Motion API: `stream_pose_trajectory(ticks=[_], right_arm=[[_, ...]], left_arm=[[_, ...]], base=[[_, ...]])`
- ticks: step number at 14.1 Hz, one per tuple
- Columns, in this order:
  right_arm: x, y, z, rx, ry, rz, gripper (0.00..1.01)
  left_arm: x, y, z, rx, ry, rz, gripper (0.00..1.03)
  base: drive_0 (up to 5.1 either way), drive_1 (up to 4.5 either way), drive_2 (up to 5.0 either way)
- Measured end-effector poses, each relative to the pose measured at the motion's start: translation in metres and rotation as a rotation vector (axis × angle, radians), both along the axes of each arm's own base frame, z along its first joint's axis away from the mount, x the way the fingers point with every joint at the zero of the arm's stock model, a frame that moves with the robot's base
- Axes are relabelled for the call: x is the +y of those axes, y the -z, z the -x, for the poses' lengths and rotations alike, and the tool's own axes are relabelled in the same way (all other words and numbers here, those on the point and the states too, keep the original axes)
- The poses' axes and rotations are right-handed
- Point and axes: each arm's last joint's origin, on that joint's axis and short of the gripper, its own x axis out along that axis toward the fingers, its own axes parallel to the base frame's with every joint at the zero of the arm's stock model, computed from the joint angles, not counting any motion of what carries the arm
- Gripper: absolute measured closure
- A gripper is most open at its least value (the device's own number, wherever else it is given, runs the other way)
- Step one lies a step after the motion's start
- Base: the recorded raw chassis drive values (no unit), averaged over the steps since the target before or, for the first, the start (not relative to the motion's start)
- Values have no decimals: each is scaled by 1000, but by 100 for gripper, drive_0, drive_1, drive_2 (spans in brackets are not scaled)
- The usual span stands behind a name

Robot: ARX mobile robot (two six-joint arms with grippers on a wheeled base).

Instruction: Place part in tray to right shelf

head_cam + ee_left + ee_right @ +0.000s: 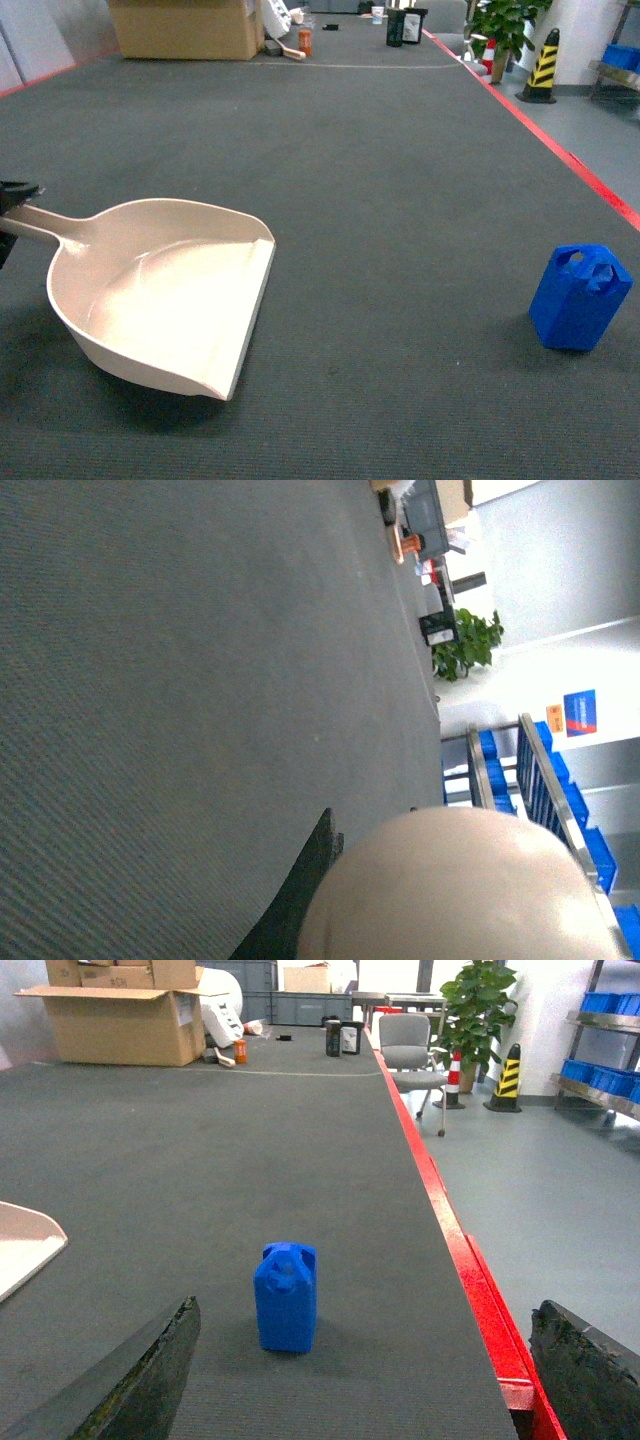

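The blue part (580, 297) stands upright on the grey carpet (400, 180) at lower right, well apart from the cream tray (165, 290) at lower left. The left claw (12, 205) apparently grips the tray handle; the right claw's 2 fingers (150, 1380) are spread wide, empty.

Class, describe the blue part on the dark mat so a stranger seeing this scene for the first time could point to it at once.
Start at the dark grey mat and follow its red edge stripe toward the near right corner. There, standing alone and well apart from the cream tray on the left, is the blue part. It is the only bright-blue thing on the mat: a small jerrycan-shaped block with a handle hole on top.
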Motion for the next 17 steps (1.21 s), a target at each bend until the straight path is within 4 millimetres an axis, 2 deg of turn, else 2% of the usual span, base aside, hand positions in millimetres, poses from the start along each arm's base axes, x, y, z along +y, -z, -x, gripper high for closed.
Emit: stream_pose_trajectory(ticks=[2, 5, 6, 9, 11, 13, 17], right_arm=[[0, 0, 0, 0, 0, 0, 3], [0, 0, 0, 0, 0, 0, 3], [0, 0, 0, 0, 0, 0, 3], [0, 0, 0, 0, 0, 0, 3], [0, 0, 0, 0, 0, 0, 3], [0, 0, 0, 0, 0, 0, 3], [0, 0, 0, 0, 0, 0, 3]], left_arm=[[-20, -20, 8, -66, 47, 11, 91], [-58, -71, 17, -238, 139, 53, 91], [-71, -81, 19, -270, 166, 69, 91], [-117, -85, 23, -258, 285, 147, 91], [-138, -88, 27, -259, 349, 181, 91], [-140, -89, 25, -254, 376, 212, 91], [-136, -77, -6, -234, 422, 235, 91]], base=[[0, 0, 0], [0, 0, 0], [0, 0, 0], [0, 0, 0], [0, 0, 0], [0, 0, 0], [0, 0, 0]])
